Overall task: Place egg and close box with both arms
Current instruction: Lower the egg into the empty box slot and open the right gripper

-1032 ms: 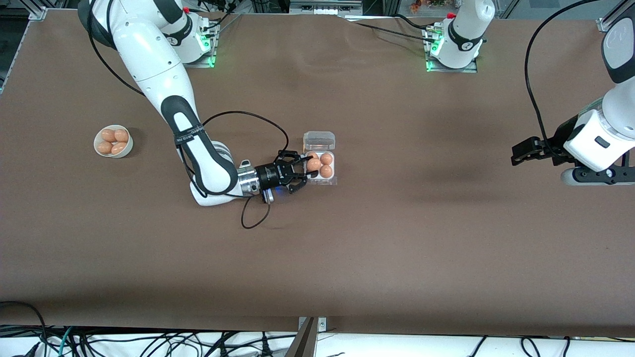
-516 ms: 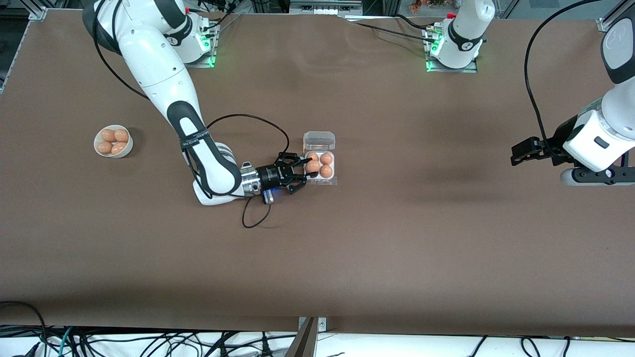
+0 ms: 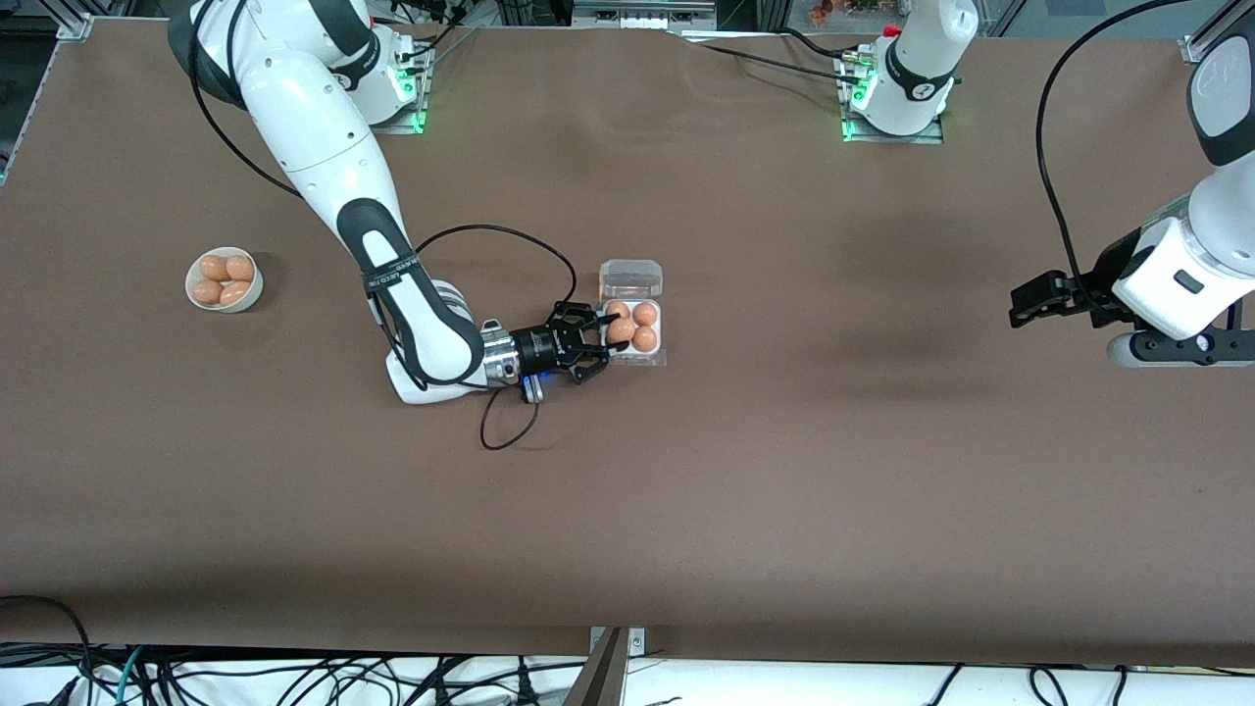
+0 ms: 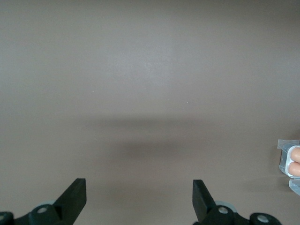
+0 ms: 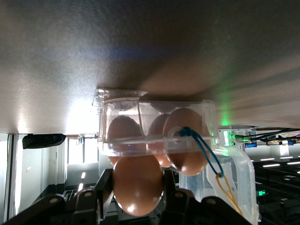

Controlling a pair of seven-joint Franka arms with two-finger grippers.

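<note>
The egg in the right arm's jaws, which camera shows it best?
The right wrist view: the egg fills the foreground between the right gripper jaws, before the box. The front view shows it small at the box's edge; the left wrist view doesn't clearly show it.

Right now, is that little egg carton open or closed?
Open: the egg carton's clear lid lies flipped back, three eggs uncovered.

The right gripper now sits a little lower and closer in against the box than a second ago, carrying the egg deeper over the box's near cell at the right arm's end. The right arm's elbow is swung slightly toward the box, and its loose cable lies shifted along with it.
</note>
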